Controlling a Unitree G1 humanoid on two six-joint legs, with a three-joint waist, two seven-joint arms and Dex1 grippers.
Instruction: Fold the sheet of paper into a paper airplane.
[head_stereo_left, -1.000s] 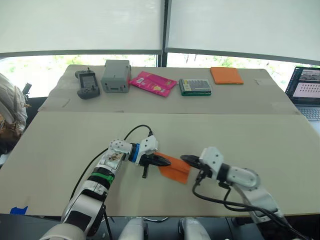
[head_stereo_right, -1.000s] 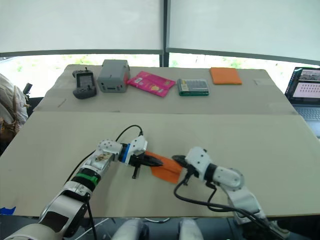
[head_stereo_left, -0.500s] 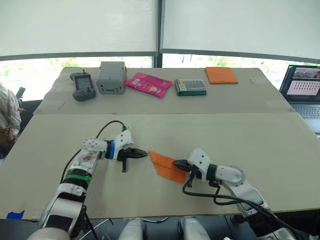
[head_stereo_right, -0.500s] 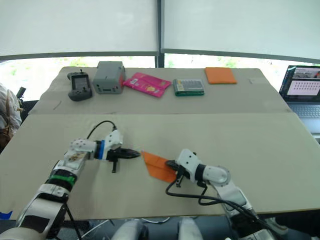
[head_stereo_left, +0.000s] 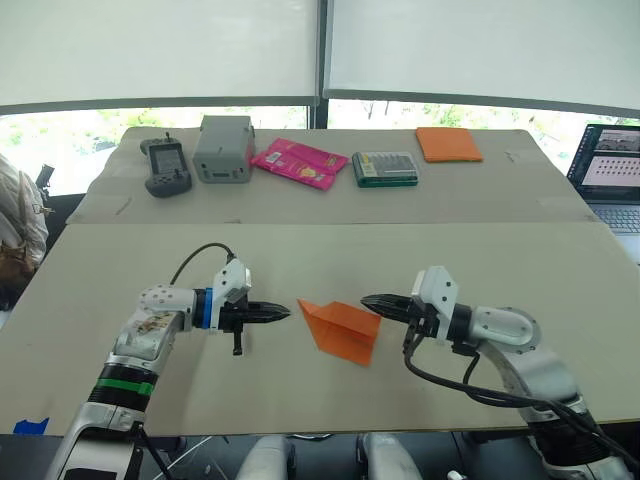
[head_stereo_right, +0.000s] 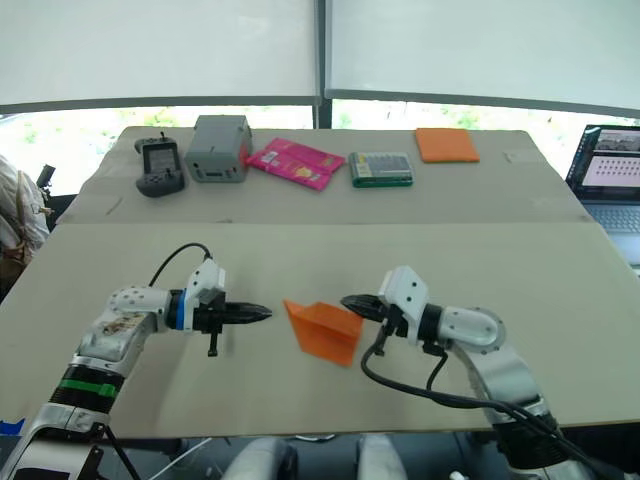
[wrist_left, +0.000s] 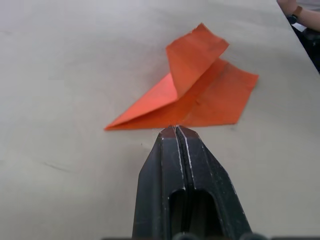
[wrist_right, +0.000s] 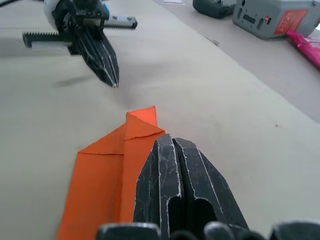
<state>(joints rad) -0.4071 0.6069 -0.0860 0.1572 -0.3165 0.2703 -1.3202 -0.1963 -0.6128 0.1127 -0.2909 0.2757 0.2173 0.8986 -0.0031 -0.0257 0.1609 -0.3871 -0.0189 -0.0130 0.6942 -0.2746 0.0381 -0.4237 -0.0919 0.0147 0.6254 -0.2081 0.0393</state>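
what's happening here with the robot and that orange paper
A two-armed robot is folding a small bright orange paper airplane on a beige table. Both the left gripper and the right gripper are shut and empty, flanking the folded paper without holding it. One flap stands up, so the folding looks unfinished.

left gripper (head_stereo_left: 283, 313), right gripper (head_stereo_left: 368, 300) (fingers closed), tips facing

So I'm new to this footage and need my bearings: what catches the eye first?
A bright orange paper airplane lies on the near table, one flap standing up. The left gripper and right gripper flank it, both shut, pointing at it without touching. Along the far table sits a row of gadgets and an orange pad.
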